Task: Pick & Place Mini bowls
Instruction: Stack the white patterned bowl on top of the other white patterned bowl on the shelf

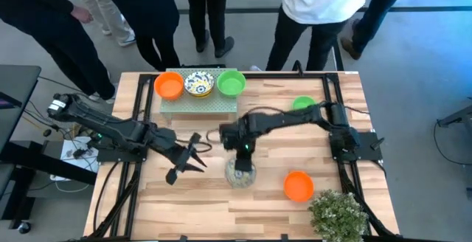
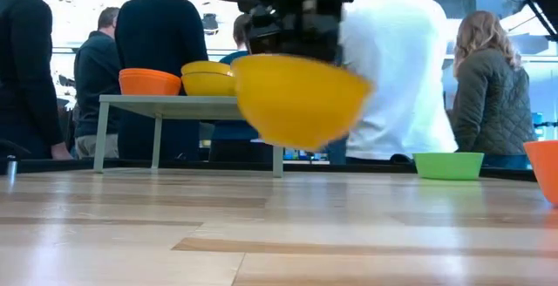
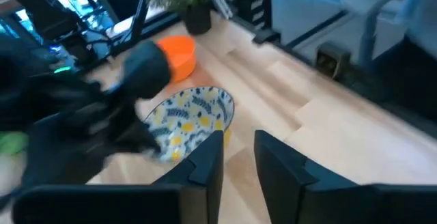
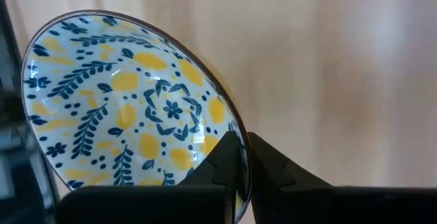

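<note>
Nearby, orange bowl (image 1: 299, 186), plant (image 1: 337, 212).

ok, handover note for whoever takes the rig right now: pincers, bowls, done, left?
Right pincer: shut on the rim of the floral bowl, held off the table mid-table.
Left pincer: open, empty, beside that bowl.
Done: orange bowl, second floral bowl and green bowl sit on the small stand.
Left: held bowl, loose green bowl, loose orange bowl on the table.
</note>
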Available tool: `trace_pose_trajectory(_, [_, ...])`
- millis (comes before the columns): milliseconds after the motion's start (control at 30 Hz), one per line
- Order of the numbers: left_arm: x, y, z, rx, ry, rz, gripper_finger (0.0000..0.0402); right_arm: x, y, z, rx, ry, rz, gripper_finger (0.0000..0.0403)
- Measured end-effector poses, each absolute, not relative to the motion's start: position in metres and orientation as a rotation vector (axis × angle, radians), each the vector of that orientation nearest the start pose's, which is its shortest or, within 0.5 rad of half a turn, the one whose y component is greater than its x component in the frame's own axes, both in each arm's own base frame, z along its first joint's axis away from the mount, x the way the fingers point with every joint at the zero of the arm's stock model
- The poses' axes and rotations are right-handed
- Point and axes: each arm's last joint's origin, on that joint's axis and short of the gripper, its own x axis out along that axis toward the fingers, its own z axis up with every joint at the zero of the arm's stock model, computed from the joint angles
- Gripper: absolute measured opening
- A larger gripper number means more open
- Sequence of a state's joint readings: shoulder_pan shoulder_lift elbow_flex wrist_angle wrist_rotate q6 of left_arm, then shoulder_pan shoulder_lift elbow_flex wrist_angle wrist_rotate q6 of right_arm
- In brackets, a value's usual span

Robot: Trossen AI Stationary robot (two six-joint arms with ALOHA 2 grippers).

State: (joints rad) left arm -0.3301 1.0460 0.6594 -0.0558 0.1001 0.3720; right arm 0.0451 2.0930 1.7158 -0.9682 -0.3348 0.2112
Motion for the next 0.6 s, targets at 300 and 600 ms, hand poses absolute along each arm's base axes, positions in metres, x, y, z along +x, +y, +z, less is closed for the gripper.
trace_pose_trajectory(300, [0.246,-0.075,0.222,0.613,0.452,-0.356,0.0152,0.423,-0.017,0.206,0.597,1.358,-0.032,0.0025])
trace_pose_trajectory(600, [0.271,-0.077,0.186,0.679,0.589,-0.414,0.0169,0.423,-0.020,0.207,0.769,1.368,-0.080,0.0010])
